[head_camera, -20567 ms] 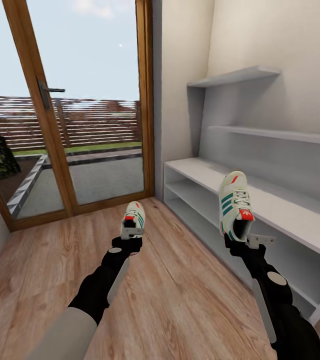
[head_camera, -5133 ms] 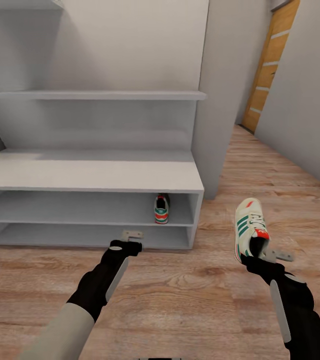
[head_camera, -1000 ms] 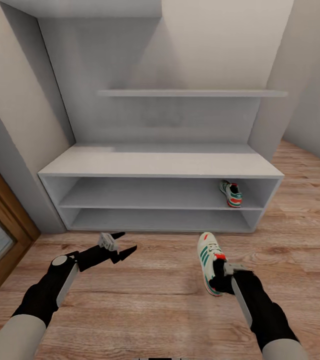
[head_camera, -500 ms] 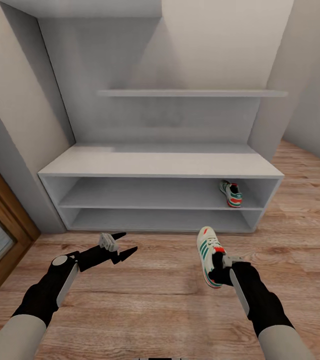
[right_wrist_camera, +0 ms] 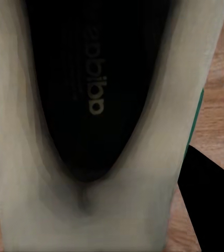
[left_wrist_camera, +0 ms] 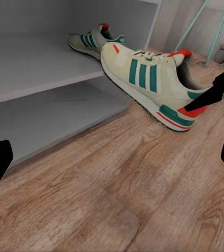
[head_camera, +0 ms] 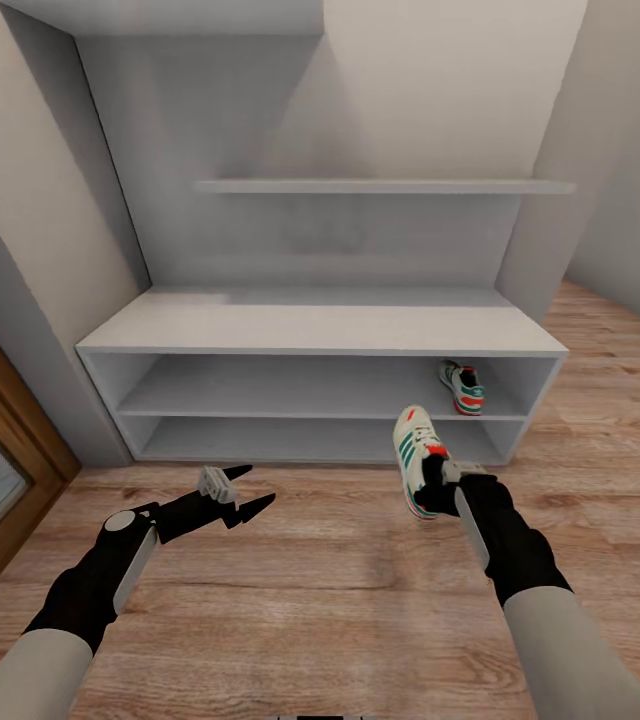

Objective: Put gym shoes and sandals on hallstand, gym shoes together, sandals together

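Looking down into the shoe our right end effector (head_camera: 447, 488) holds, we read one line of pale lettering on the dark insole (right_wrist_camera: 93, 89); it appears to spell "adidas", though the letters are soft. On the heel patch of the gym shoe on the shelf (left_wrist_camera: 93, 39) sits a small pale mark too blurred for us to read.

We count two gym shoes, both off-white with three green side stripes and red-orange tongue and heel patches. The held gym shoe (head_camera: 417, 470) is clamped at its heel collar between our right fingers, toe pointing toward the hallstand (head_camera: 320, 330) and sole above the corridor floor (head_camera: 340, 600), just in front of the lower shelf opening. The other stands on the middle shelf of the hallstand at its right end, heel facing us, near the side wall. From the left wrist the two appear close together, one behind the other.

Our left end effector (head_camera: 243, 490) hangs over the floor with its fingers spread apart, gripping nothing, well to the left of the held shoe.
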### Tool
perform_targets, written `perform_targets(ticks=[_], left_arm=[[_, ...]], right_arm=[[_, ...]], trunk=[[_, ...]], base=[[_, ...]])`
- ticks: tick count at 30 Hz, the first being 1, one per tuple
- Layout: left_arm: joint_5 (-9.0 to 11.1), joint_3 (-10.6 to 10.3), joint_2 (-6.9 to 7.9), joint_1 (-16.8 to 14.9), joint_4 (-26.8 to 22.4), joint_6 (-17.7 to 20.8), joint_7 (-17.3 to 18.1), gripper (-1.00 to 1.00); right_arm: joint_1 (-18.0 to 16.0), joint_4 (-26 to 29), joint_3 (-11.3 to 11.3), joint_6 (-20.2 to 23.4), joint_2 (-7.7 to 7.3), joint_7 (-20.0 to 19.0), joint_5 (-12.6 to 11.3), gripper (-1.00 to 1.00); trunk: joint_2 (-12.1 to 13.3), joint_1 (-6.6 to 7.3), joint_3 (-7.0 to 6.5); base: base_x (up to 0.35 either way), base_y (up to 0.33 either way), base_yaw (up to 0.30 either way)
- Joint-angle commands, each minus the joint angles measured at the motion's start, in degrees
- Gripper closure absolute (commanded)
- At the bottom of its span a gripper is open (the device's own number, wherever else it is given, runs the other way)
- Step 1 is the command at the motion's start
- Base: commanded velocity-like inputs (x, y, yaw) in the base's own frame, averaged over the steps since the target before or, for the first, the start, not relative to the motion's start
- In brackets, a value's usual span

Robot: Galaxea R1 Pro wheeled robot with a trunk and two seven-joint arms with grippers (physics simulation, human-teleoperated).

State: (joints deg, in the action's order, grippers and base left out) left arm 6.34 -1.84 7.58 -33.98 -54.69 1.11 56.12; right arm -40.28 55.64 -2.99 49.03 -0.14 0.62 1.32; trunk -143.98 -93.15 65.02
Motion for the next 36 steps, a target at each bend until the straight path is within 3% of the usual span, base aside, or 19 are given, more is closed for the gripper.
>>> perform_targets(ticks=[1, 7, 13, 26, 32, 36], left_arm=[[0.4, -0.2, 0.07, 0.0, 0.0, 0.1, 0.0, -1.0], [0.4, -0.2, 0.07, 0.0, 0.0, 0.1, 0.0, -1.0], [0.3, -0.2, 0.07, 0.0, 0.0, 0.1, 0.0, -1.0], [0.3, -0.3, 0.07, 0.0, 0.0, 0.1, 0.0, -1.0], [0.3, -0.3, 0.07, 0.0, 0.0, 0.1, 0.0, -1.0], [0.2, -0.3, 0.07, 0.0, 0.1, 0.1, 0.0, -1.0]], right_arm=[[-0.7, -0.8, 0.0, 0.1, -0.01, 0.1, 0.7, 1.0], [-1.9, -3.8, 0.0, -0.4, -0.09, 0.1, 5.1, 1.0], [-2.0, -4.2, -0.1, -8.1, -0.2, 0.1, 7.4, 1.0], [-2.1, -6.3, -0.5, -9.8, -0.43, 0.1, 7.5, 1.0], [-2.1, -10.7, -0.5, -16.5, -0.54, 0.1, 7.4, 1.0], [-2.1, -11.1, -0.5, -17.8, -0.64, 0.1, 7.4, 1.0]], trunk=[[0.0, 0.01, 0.05], [0.0, 0.01, 0.05], [0.0, 0.01, 0.05], [0.0, 0.01, 0.05], [0.0, 0.01, 0.05], [0.0, 0.01, 0.05]], base=[[0.0, 0.0, 0.0], [0.0, 0.0, 0.0], [0.0, 0.0, 0.0], [0.0, 0.0, 0.0], [0.0, 0.0, 0.0], [0.027, 0.0, 0.0]])
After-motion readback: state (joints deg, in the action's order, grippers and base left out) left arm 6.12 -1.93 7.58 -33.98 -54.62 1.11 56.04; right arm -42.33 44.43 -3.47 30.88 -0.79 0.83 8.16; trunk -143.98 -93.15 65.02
